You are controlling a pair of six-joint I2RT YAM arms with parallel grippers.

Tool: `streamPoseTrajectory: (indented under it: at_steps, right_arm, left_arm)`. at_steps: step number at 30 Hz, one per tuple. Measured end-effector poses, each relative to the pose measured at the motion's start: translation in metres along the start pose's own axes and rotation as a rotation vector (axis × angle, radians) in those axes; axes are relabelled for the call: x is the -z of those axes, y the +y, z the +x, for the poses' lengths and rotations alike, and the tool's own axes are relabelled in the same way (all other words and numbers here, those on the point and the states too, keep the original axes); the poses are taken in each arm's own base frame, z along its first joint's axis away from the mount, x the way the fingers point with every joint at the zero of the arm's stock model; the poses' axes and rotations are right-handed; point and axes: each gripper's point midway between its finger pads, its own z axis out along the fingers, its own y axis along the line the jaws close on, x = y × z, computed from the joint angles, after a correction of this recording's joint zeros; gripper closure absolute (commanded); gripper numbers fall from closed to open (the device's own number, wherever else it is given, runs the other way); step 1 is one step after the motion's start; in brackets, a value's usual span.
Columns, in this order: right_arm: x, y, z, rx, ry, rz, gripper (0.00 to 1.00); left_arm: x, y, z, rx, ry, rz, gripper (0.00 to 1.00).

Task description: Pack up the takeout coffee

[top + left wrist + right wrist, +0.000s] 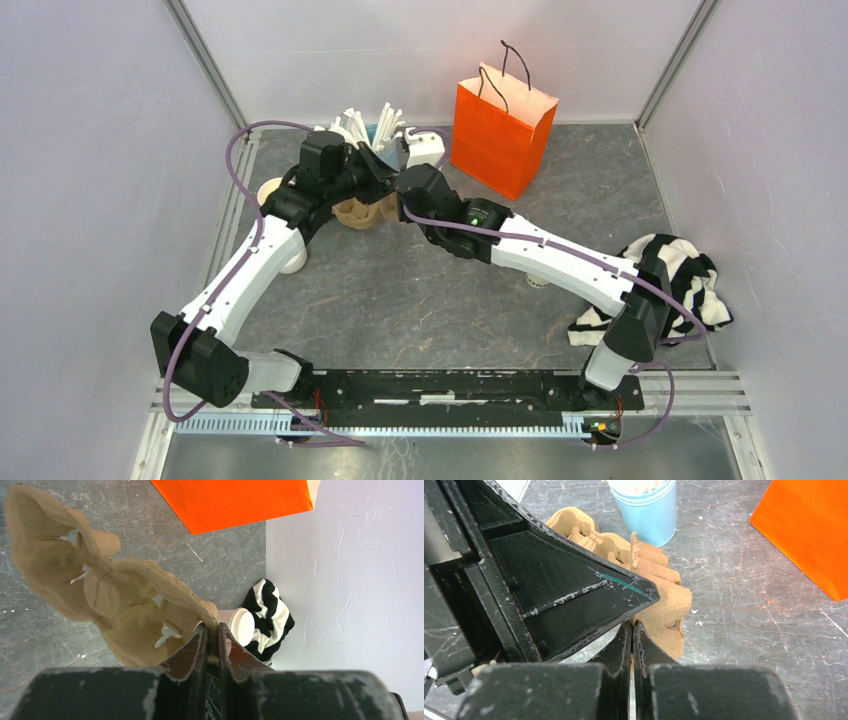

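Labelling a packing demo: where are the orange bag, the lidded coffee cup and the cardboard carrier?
orange bag (500, 140), top external view, front face.
lidded coffee cup (245, 626), left wrist view, white lid.
cardboard carrier (125, 615), left wrist view, middle pocket.

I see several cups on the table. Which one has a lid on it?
The small white cup, seen against the striped cloth from the left wrist: a white lid closes it. The blue cup is open and holds sticks.

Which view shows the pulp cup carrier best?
Left wrist: the carrier fills the frame, cup slots visible, left claw pinching its edge. Top external shows a sliver under the arms; right wrist, only one end.
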Motion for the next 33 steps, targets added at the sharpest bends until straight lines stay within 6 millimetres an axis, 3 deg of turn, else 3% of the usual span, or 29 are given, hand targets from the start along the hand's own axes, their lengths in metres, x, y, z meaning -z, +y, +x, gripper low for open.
streamPoseTrajectory:
  at_steps: [6,9,11,14,18,23,28,33]
  right_arm:
    - [-0.001,-0.004,0.006,0.039,0.007,0.003,1.00]
    - [0.004,-0.012,0.013,0.063,0.020,-0.006,1.00]
    - [0.013,-0.022,0.016,0.072,0.028,-0.023,1.00]
    - [0.030,-0.045,0.012,0.068,0.026,-0.031,1.00]
    - [0.057,-0.092,-0.010,0.081,-0.012,0.012,1.00]
    - [0.124,-0.141,-0.050,0.142,-0.100,0.088,1.00]
    - [0.201,-0.186,-0.104,0.115,-0.241,0.190,1.00]
    - [0.263,-0.226,-0.134,0.060,-0.356,0.269,1.00]
  left_arm:
    - [0.001,-0.001,-0.001,0.004,-0.002,-0.003,0.37]
    - [0.005,-0.005,-0.003,0.003,-0.002,-0.002,0.21]
    - [0.010,-0.013,-0.008,-0.007,-0.009,0.006,0.16]
    - [0.021,-0.025,-0.014,-0.034,-0.020,0.022,0.13]
    - [0.039,-0.042,-0.018,-0.084,-0.019,0.063,0.13]
    - [0.042,-0.062,-0.014,-0.139,0.032,0.131,0.15]
    - [0.010,-0.096,-0.010,-0.182,0.056,0.181,0.15]
    - [-0.041,-0.132,0.003,-0.225,0.029,0.218,0.24]
